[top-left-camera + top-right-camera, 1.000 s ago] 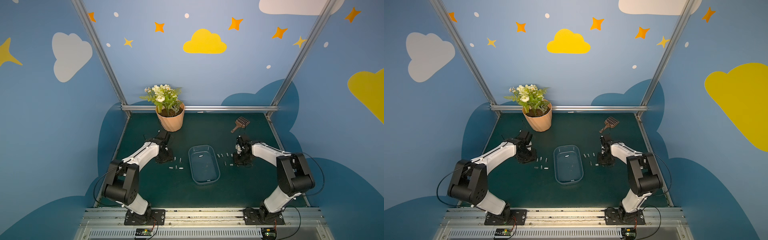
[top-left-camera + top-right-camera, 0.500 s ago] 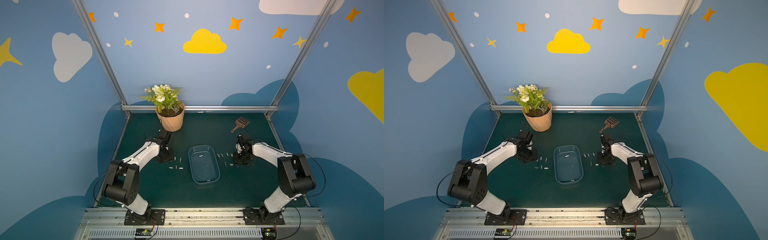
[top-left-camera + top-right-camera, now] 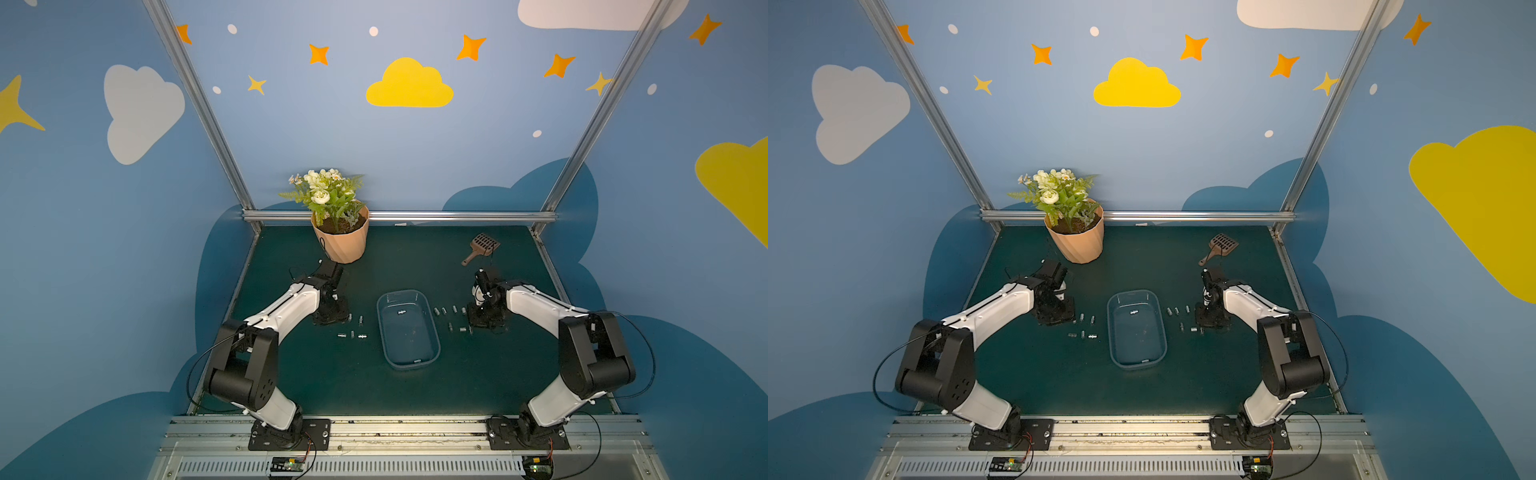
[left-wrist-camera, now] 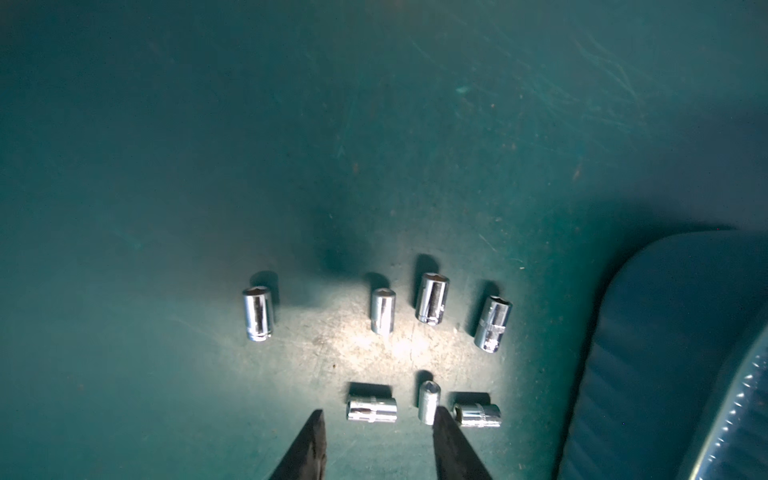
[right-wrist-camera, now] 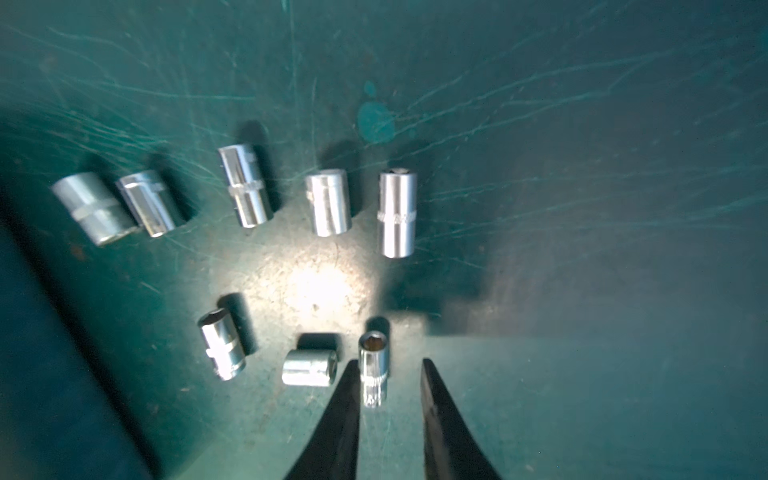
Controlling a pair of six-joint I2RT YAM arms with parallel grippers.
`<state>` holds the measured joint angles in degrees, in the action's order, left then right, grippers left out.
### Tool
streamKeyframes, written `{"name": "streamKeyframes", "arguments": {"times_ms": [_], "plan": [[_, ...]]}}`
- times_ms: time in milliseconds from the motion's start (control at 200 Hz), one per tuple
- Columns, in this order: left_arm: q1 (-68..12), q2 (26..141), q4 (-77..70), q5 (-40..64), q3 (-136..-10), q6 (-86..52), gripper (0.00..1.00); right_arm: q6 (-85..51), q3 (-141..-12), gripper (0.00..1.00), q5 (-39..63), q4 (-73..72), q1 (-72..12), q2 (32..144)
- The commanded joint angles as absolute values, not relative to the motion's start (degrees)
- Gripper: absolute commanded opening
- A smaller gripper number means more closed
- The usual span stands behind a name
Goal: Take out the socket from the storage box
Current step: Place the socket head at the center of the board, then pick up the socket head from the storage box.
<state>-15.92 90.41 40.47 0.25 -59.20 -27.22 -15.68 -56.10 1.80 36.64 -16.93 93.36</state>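
Well, nothing has shifted: left gripper [image 4: 379, 411] and right gripper [image 5: 389, 361] hang released; two sockets remain in the storage box [image 3: 411, 365].

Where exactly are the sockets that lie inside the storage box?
In both top views the sockets lie on the floor of the storage box, one near its far wall, one near its near wall; the box stands in the middle of the green mat.

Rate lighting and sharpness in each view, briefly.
Left wrist view: a bright pool on the mat among the loose sockets, corners dark, storage box soft at the edge. Right wrist view: a glare patch mid-mat, hard shadows behind the sockets, one big socket blurred. In both top views: even light, sharp, the sockets in the box only tiny specks.
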Motion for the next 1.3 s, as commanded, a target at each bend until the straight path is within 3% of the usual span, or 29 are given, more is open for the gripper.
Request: {"name": "streamKeyframes", "arguments": {"times_ms": [0, 345, 661, 1296], "plan": [[-17.39, 88.66, 41.48, 1.1, -61.46, -26.44, 0.44, -15.81, -57.76, 0.27, 2.01, 38.98, -16.96, 91.17], [-28.08, 89.41, 42.8, 0.0, -69.32, -25.78, 0.44, -15.5, -59.65, 0.27, 2.33, 40.96, -17.23, 85.4], [-37.41, 99.29, 45.26, -2.02, -79.91, -22.28, 0.45, -15.03, -59.29, 0.27, 2.42, 41.66, -17.29, 81.49], [-38.89, 121.1, 50.21, -2.0, -96.54, -16.49, 0.44, -15.22, -56.25, 0.27, 3.13, 40.96, -17.14, 79.71]]}}
